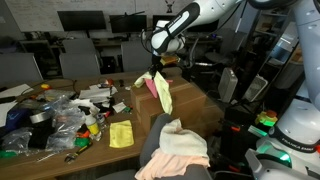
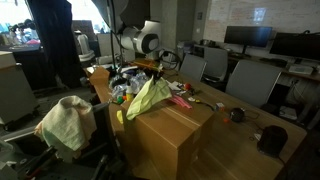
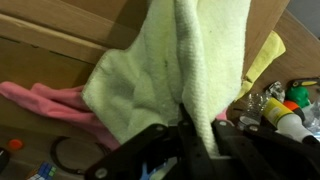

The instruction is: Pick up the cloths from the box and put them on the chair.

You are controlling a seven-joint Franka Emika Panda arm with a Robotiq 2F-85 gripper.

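1. pincer state: the pincer is closed on the upper edge of a yellow-green cloth. in the wrist view, the fabric is seen pinched between the two dark fingers, with the pincer at the bottom of the picture.

2. held item: the yellow-green cloth is held above the left near corner of the box. in an exterior view, its lower end hangs down over the front of the box, below its top edge.

3. second item: a pink cloth is seen just beside and below the held cloth. in the wrist view, it is seen at the lower left, against the brown cardboard. whether it is caught in the pincer or only rests on the box cannot be told.

4. chair: the chair is placed near, in front of the box. a pile of cloths, pink and white, is laid on its seat. in an exterior view, the pile is seen at the left, well apart from the hanging cloth.

5. surroundings: the desk is located under the box and extends to its left. a small yellow square cloth is laid flat on it, and clear plastic bags are heaped further left.
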